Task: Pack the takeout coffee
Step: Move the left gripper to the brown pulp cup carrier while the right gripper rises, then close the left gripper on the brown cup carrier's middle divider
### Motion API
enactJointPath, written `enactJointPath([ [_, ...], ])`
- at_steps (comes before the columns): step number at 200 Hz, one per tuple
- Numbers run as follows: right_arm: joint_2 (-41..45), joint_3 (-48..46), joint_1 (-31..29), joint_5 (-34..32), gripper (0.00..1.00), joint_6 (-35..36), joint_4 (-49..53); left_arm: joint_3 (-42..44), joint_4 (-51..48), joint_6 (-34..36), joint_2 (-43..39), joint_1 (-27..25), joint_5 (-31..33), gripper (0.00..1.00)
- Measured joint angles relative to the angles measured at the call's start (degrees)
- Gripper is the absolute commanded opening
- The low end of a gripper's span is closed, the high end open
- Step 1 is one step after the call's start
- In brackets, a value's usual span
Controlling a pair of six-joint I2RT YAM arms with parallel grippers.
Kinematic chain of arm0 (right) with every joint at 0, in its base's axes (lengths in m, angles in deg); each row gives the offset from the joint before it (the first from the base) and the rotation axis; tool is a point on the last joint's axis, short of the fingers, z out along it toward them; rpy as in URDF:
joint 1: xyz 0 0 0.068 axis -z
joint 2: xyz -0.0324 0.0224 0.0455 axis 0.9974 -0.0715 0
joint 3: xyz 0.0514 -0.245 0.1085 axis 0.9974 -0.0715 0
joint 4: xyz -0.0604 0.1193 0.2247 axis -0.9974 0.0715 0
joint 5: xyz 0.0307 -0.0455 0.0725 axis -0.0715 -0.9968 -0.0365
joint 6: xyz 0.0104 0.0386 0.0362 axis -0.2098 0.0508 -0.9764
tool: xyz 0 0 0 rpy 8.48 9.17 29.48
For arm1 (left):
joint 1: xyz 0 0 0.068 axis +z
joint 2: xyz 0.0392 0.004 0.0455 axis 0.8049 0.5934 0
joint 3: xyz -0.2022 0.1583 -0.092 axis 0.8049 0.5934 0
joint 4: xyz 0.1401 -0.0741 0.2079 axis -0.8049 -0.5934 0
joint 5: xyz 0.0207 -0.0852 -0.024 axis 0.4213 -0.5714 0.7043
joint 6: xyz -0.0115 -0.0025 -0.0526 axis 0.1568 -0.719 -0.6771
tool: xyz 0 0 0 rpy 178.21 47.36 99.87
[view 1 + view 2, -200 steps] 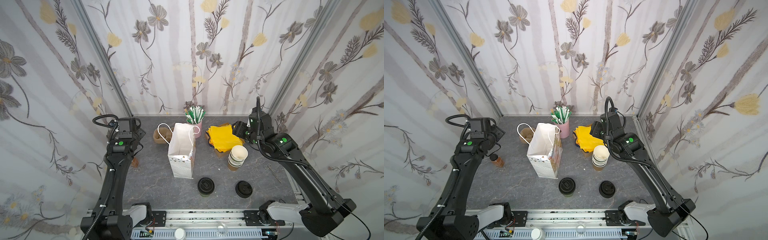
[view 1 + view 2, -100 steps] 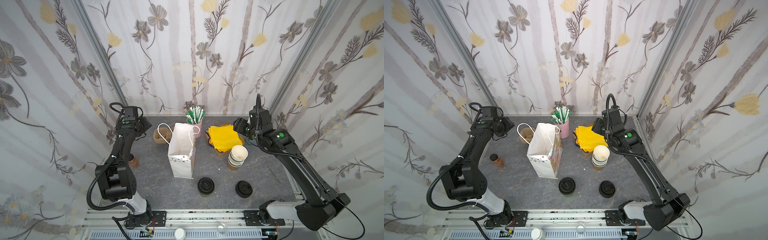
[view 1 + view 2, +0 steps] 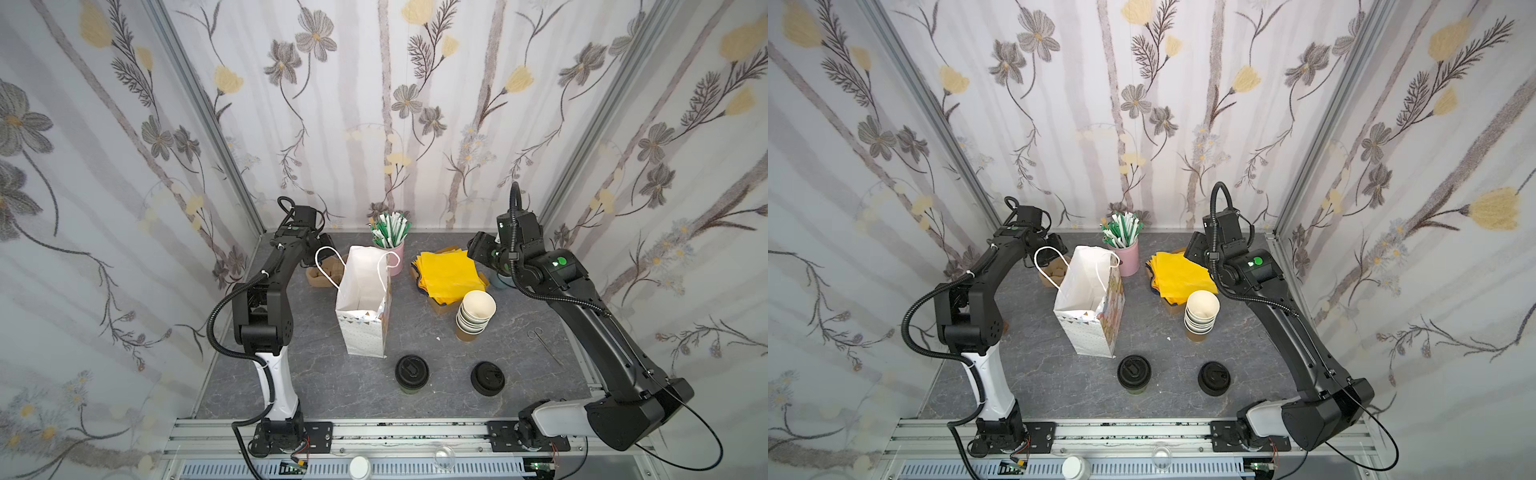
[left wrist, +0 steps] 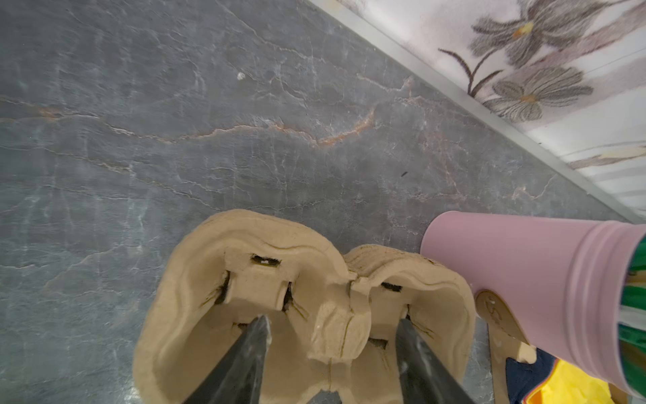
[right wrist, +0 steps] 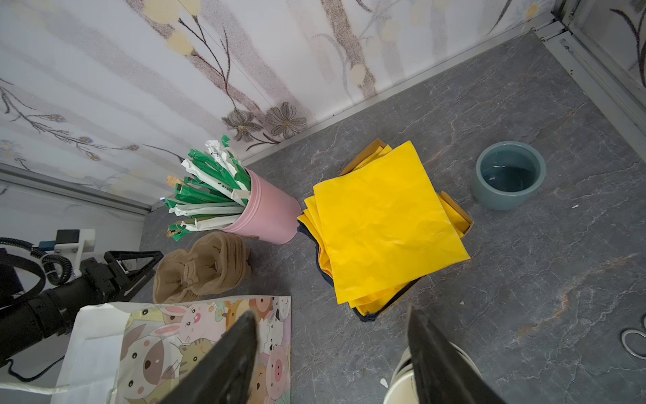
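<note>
The takeout coffee, a small brownish-green cup with a black sip lid, stands near the front, just in front of the white paper bag, which stands open. Both grippers are far from the coffee. My left gripper is at the back left, open, one finger over each well of a brown pulp cup carrier with the centre ridge between them untouched. My right gripper hovers open and empty over the yellow napkins.
A pink cup of wrapped straws stands behind the bag. A stack of lidless cups and a low pile of black lids sit to the right of the coffee. Scissors and a grey-blue bowl lie on the right.
My left arm has swung from the left side to the back, and its gripper has come down over the pulp cup carrier. The right arm has barely shifted.
</note>
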Motion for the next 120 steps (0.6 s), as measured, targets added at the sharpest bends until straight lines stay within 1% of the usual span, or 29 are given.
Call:
enactJointPath([
  [26, -0.09, 0.00, 0.00, 0.02, 0.68, -0.70, 1.70, -1.29, -1.40, 0.24, 1.95, -0.87, 1.07, 0.68],
  [58, -0.44, 0.00, -0.02, 0.44, 0.68, -1.62, 2.10, -2.45, -2.64, 0.46, 4.04, -2.82, 1.25, 0.70],
  [120, -1.05, 0.00, -0.02, 2.03, 0.68, -2.99, 4.02, -4.83, -4.72, 2.82, 6.16, -4.28, 4.35, 0.62],
])
